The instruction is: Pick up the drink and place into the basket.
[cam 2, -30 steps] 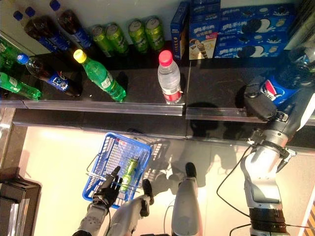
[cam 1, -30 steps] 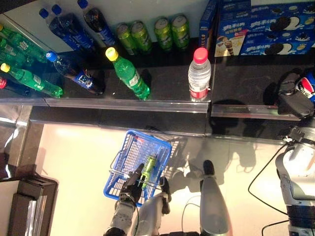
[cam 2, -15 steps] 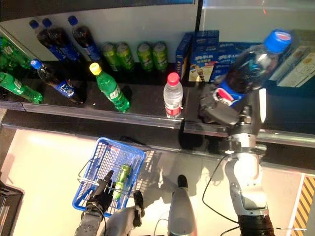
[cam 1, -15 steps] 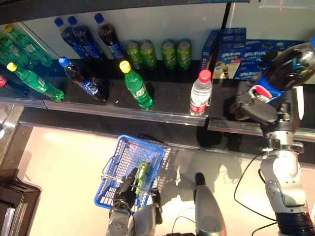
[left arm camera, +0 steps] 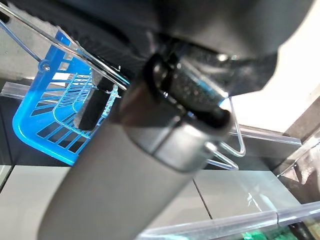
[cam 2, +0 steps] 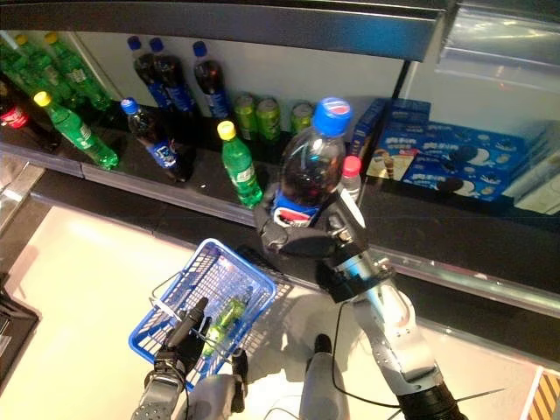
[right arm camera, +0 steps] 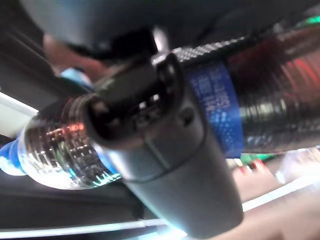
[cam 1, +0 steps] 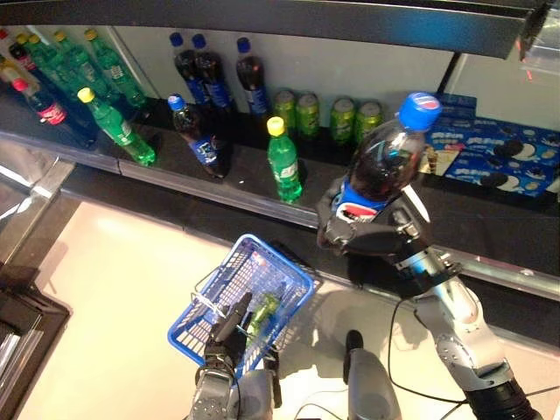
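Cola bottle (cam 1: 382, 159), large with a blue cap and a blue label, is up in the air in front of the shelf (cam 1: 262, 188), gripped round its lower body by the right hand (cam 1: 354, 238), whose fingers curl about it. It leans a little, cap uppermost, and sits above and to the right of the basket (cam 1: 280, 267).

That basket is blue plastic with wire handles, hanging low over the pale floor (cam 1: 114, 289). Inside it lies one green can (cam 1: 263, 308). The left hand (cam 1: 226, 336) is at the basket's near edge by the wire handles, with fingers reaching out over the rim; they grip a handle.

On the shelf stand a green bottle (cam 1: 283, 161) with a yellow cap, a dark bottle (cam 1: 198, 140) with a blue cap, more dark bottles against the back wall, a row of green cans (cam 1: 328, 114), and blue biscuit boxes (cam 1: 503, 157) further right. A water bottle (cam 2: 350, 175) with a red cap shows just behind the raised cola bottle.
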Robot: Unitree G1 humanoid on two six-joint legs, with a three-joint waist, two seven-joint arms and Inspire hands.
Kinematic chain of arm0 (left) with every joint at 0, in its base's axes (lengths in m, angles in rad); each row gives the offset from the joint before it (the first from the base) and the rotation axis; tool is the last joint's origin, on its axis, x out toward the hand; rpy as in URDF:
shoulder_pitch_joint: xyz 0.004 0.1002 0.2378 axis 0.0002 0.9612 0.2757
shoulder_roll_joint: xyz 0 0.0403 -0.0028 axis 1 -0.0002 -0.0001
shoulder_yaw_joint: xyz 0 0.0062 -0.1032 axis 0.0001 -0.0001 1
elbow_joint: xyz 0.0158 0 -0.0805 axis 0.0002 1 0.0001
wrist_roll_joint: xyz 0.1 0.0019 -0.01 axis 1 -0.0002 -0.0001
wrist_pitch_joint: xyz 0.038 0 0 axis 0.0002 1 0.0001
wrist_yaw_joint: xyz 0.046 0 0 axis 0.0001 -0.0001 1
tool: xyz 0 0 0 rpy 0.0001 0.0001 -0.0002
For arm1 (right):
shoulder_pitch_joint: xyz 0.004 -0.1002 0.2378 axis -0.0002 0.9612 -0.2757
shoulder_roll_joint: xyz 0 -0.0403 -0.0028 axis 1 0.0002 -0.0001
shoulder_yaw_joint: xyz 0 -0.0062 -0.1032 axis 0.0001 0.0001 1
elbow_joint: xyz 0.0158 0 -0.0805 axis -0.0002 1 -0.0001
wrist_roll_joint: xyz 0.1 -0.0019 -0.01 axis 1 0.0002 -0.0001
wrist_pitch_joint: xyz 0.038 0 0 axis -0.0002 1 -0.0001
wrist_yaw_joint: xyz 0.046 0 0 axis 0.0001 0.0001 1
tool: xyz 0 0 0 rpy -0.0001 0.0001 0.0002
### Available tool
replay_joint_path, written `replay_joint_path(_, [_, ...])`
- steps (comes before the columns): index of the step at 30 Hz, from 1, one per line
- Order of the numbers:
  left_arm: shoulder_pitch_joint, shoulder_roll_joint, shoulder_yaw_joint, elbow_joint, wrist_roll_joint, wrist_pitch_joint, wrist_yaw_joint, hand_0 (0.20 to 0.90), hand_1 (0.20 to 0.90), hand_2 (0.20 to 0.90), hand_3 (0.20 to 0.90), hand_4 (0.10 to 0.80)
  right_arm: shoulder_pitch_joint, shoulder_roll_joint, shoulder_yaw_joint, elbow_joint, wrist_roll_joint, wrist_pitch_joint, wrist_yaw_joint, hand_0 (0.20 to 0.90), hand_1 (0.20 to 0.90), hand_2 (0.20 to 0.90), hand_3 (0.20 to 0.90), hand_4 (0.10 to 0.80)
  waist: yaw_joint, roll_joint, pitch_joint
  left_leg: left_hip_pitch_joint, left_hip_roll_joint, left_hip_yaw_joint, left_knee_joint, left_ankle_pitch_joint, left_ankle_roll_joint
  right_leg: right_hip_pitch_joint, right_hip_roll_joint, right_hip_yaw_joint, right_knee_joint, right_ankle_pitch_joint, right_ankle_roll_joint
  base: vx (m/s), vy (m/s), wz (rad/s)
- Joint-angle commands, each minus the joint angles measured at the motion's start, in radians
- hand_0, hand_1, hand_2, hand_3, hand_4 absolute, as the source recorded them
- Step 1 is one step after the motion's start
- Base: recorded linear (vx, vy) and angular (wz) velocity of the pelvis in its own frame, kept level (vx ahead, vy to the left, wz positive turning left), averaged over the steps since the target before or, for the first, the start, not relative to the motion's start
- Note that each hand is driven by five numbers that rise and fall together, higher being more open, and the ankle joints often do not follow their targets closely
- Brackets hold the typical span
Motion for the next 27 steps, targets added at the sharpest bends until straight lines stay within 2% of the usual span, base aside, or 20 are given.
replay_joint_path(1, [0.010, 0.146, 0.031, -0.207, 0.038, -0.103, -0.119, 0.300, 0.300, 0.300, 0.200, 0.100, -0.109, 0.084, 0.003, -0.198, 0.072, -0.136, 0.046, 0.300, 0.300, 0.300, 0.200, 0.100, 0.023, -0.044, -0.196, -0.038, -0.023, -0.012, 0.082, 0.063, 0.038, 0.198, 0.031, -0.032, -0.164, -0.003, -0.080, -0.044, 0.035, 0.13])
replay_joint_path(9, [0.031, 0.161, 0.015, -0.285, 0.042, -0.097, -0.129, 0.300, 0.300, 0.300, 0.200, 0.100, -0.162, 0.096, 0.083, -0.202, 0.044, -0.109, 0.025, 0.300, 0.300, 0.300, 0.200, 0.100, 0.080, -0.039, -0.202, -0.039, -0.041, -0.061, 0.043, 0.073, 0.042, 0.207, 0.027, -0.073, -0.163, -0.005, -0.080, -0.034, 0.035, 0.19])
replay_joint_path(17, [0.034, 0.198, -0.024, -0.484, 0.090, -0.071, -0.174, 0.300, 0.300, 0.300, 0.200, 0.100, -0.213, 0.125, 0.168, -0.132, -0.062, -0.084, -0.107, 0.300, 0.300, 0.300, 0.200, 0.100, 0.152, -0.031, -0.188, -0.063, -0.066, -0.124, 0.035, 0.077, 0.049, 0.204, 0.015, -0.132, -0.145, -0.011, -0.085, -0.042, 0.019, 0.27])
replay_joint_path(21, [0.028, 0.245, -0.063, -0.617, 0.132, -0.047, -0.194, 0.300, 0.300, 0.300, 0.200, 0.100, -0.260, 0.145, 0.210, -0.064, -0.095, -0.065, -0.195, 0.300, 0.300, 0.300, 0.200, 0.100, 0.199, -0.027, -0.167, -0.083, -0.084, -0.166, 0.036, 0.077, 0.053, 0.202, 0.006, -0.171, -0.140, -0.008, -0.086, -0.055, -0.005, 0.34])
replay_joint_path(27, [0.012, 0.295, -0.092, -0.728, 0.131, -0.009, -0.264, 0.300, 0.300, 0.300, 0.200, 0.100, -0.304, 0.180, 0.260, 0.027, -0.130, -0.044, -0.298, 0.300, 0.300, 0.300, 0.200, 0.100, 0.251, -0.027, -0.148, -0.102, -0.105, -0.222, 0.052, 0.083, 0.056, 0.208, -0.005, -0.213, -0.139, -0.005, -0.085, -0.016, -0.016, 0.33])
